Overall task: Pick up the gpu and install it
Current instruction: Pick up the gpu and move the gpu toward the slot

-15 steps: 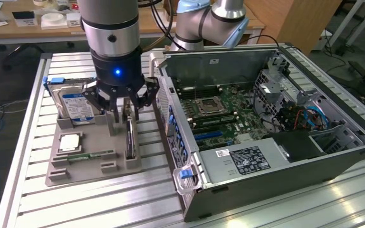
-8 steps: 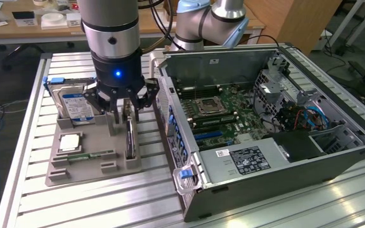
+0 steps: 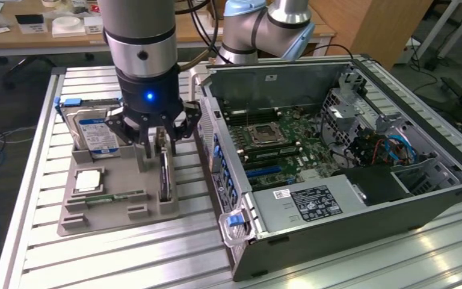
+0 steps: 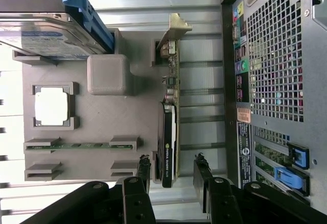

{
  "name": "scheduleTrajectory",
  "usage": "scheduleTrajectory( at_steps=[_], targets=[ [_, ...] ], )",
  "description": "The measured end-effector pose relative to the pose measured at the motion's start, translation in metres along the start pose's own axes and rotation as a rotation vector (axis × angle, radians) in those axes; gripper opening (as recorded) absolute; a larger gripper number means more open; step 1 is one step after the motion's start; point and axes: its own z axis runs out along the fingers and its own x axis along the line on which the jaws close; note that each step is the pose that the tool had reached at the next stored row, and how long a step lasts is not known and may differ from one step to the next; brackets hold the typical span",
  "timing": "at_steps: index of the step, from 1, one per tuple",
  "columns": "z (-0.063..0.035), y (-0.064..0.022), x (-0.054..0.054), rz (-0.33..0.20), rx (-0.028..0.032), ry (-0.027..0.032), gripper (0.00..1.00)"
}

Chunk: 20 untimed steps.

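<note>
Pincer (image 4: 172,177) spread wide, gpu (image 4: 168,147) on edge in tray (image 4: 102,124), aligned between fingers (image 4: 202,175)

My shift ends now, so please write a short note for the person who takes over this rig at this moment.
Hand: open, low over the gpu and straddling it, not closed on it.
Gpu: on edge in its slot of the grey tray, beside the open computer case.
Done: hand lined up with the card.
Left: grip, lift, install.

NVIDIA, apparently, on gpu (image 4: 168,142) edge
</note>
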Motion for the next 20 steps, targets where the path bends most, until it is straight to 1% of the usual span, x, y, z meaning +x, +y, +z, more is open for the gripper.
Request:
scheduleTrajectory(
  at_steps=[14,20],
  targets=[
    [0.001,0.0,0.0,0.0,-0.0004,-0.0001,0.47],
    [0.0071,-0.0003,0.0002,0.0,-0.0013,0.0,0.47]
  ],
)
